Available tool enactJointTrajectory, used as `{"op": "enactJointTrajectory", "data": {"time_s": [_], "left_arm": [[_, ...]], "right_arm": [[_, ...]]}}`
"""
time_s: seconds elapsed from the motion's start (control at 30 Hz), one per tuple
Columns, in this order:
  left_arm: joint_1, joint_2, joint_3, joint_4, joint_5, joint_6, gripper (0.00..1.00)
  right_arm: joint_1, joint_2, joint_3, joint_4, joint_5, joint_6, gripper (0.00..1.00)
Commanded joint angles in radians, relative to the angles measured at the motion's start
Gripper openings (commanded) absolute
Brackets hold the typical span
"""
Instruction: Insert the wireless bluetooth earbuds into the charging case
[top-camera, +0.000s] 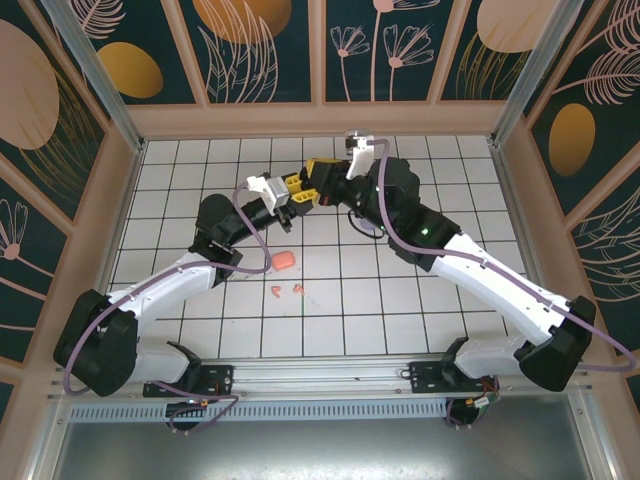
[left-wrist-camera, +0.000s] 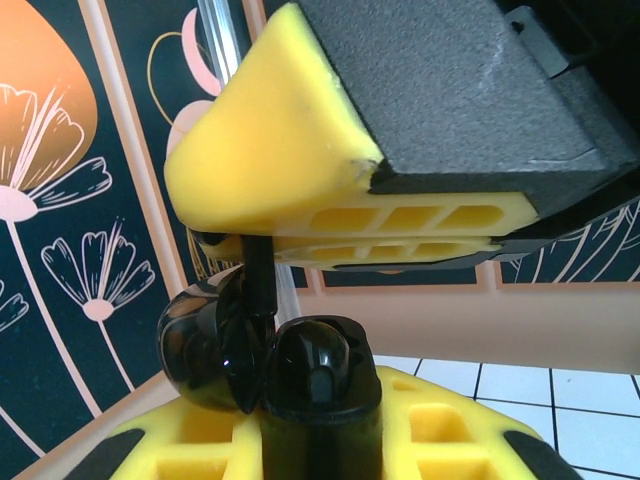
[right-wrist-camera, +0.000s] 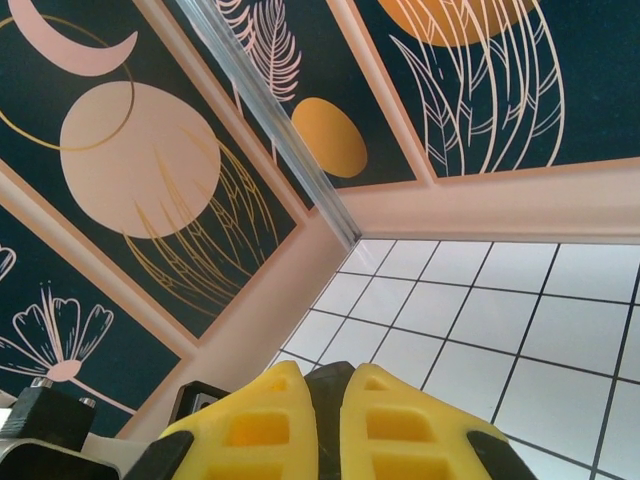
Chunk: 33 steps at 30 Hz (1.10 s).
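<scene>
**Black earbud at its open case, salmon pair on the tiles**

In the left wrist view, lower left of centre, the glossy black charging case (left-wrist-camera: 320, 375) is open, its rounded lid tipped to the left. The black earbud (left-wrist-camera: 258, 285) shows as a thin upright stem. Its tip sits in the gap between lid and body, and its top is hidden. In the top view, two tiny salmon-orange earbuds (top-camera: 277, 292) lie side by side on white tiles below centre. A larger salmon-orange piece (top-camera: 284, 260) lies just above them.

**White tiles inside painted walls**

The floor (top-camera: 400, 300) is made of white square tiles with dark joints. Around it stand walls of dark teal panels (top-camera: 265, 50), painted with orange discs, pale leaves and flowers. The panels are set in peach-coloured frames (top-camera: 320, 118). A bare aluminium post (top-camera: 88, 60) rises at each back corner. A metal rail (top-camera: 330, 385) runs along the near edge. The light is bright and even.
</scene>
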Motion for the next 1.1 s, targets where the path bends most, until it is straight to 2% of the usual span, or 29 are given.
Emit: {"op": "enactJointTrajectory", "data": {"time_s": [0.0,0.47,0.63,1.07], "left_arm": [[-0.018,-0.002,0.033,0.064,0.031,-0.013,0.0],[-0.018,0.023,0.023,0.105,-0.069,0.005,0.0],[-0.018,0.015,0.014,0.11,-0.106,0.063,0.0],[-0.019,-0.003,-0.01,0.024,-0.155,0.295,0.0]], "right_arm": [[-0.01,-0.004,0.029,0.003,-0.012,-0.016,0.04],[0.006,-0.132,-0.037,0.038,-0.015,0.028,0.05],[0.021,-0.146,-0.108,0.096,0.008,0.017,0.05],[0.048,-0.185,-0.293,0.39,0.038,0.001,0.05]]}}
